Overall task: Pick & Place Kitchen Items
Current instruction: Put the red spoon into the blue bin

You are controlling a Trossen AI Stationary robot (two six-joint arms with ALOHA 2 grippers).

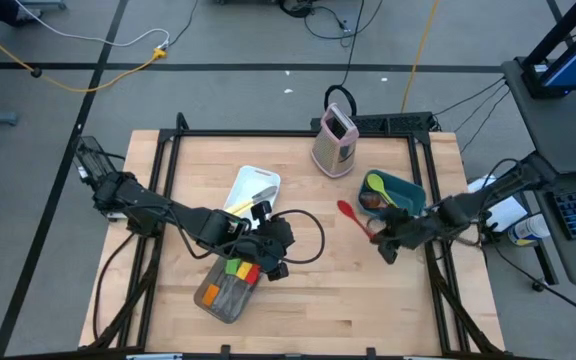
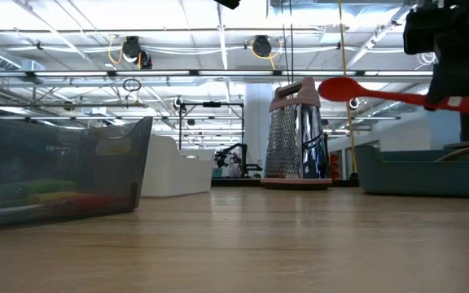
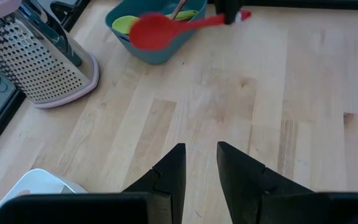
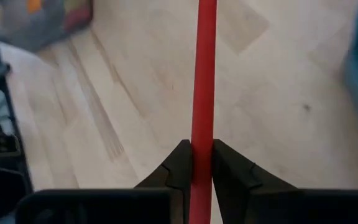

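My right gripper (image 1: pixel 388 240) is shut on a red spoon (image 1: pixel 353 215) near the table's right side, just in front of the teal bin (image 1: pixel 408 190). In the low view the spoon (image 2: pixel 381 94) is level and well above the table. My left gripper (image 3: pixel 201 152) is over the table's middle, slightly open and empty. It is beside the grey pan (image 1: pixel 218 300), which holds green, orange and red utensils (image 1: pixel 240 270). A yellow-handled knife (image 1: pixel 240 205) lies on the white tray (image 1: pixel 258 178). A green spoon (image 1: pixel 376 184) lies in the bin. My right gripper pinches the red spoon's handle (image 4: pixel 202 146) between its two fingers, toward the handle's free end. The handle runs crosswise to the fingers, sticking out on both sides of them. The fingers come from the table's right side. The spoon is about level and clear of the table, its bowl (image 2: pixel 342 88) toward the table's left.
The upright pink-and-steel box grater (image 1: pixel 336 140) stands at the far middle, left of the bin. The grey pan is near the front edge, and the white tray is behind it. Bare wood lies between pan and bin. Cables run across the floor beyond the table.
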